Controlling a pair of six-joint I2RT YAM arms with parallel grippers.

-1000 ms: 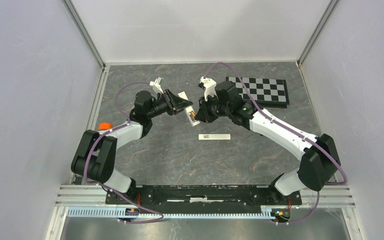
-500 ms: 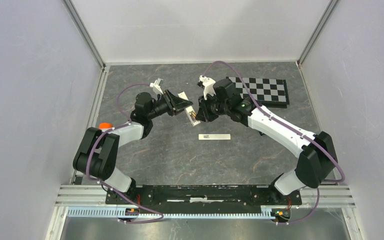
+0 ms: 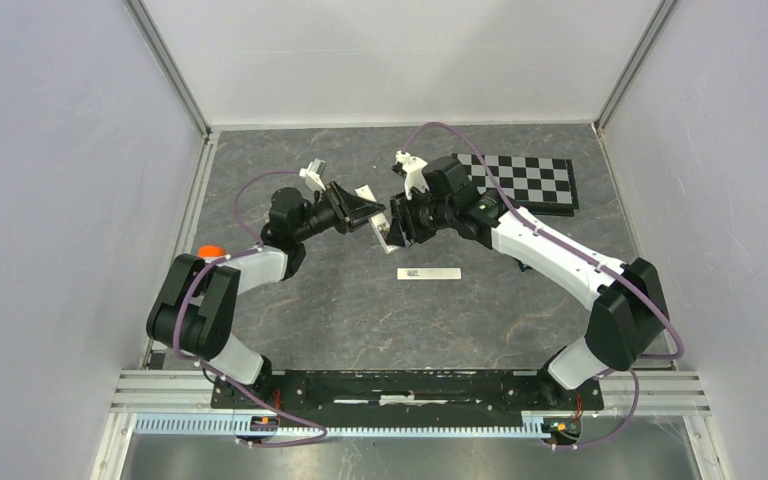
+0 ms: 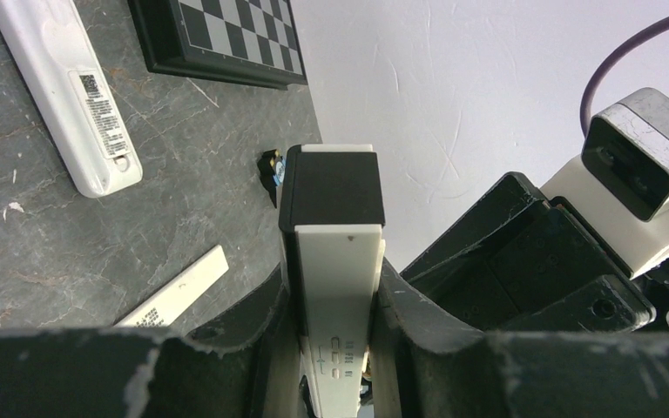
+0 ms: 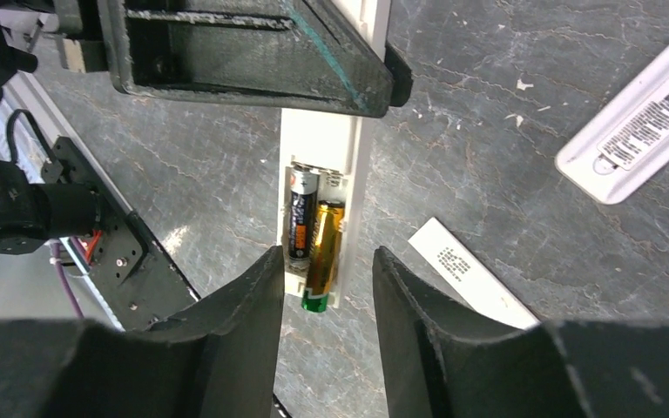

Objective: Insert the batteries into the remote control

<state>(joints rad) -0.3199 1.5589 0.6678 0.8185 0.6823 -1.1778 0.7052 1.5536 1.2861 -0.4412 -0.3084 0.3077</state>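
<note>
Remote control [image 3: 384, 236]: off the table, above its middle toward the far edge, clamped in the left gripper [image 3: 365, 212]. The right gripper [image 3: 400, 220] sits just beside it, nose to nose with the left. My reading is that one arm serves as a vice while the other does the fitting. A flat white strip [image 3: 429, 273] lies on the table toward the near edge, apart from both.

Left wrist view: both fingers press the long edges of the remote control, closed tight on it, so I see it edge-on and steady. A black block caps its far end. I cannot tell whether that belongs to it.

Right wrist view: the battery recess faces this camera, which I take to be the reason for the tilt. Two batteries [image 5: 301, 218] lie side by side inside. The gold cell [image 5: 324, 252] overhangs the recess's open end with its green tip, and I judge it not seated. The right jaws stand apart, flanking that end, gripping nothing. The next move likely calls for a push along the cell's axis.
</note>
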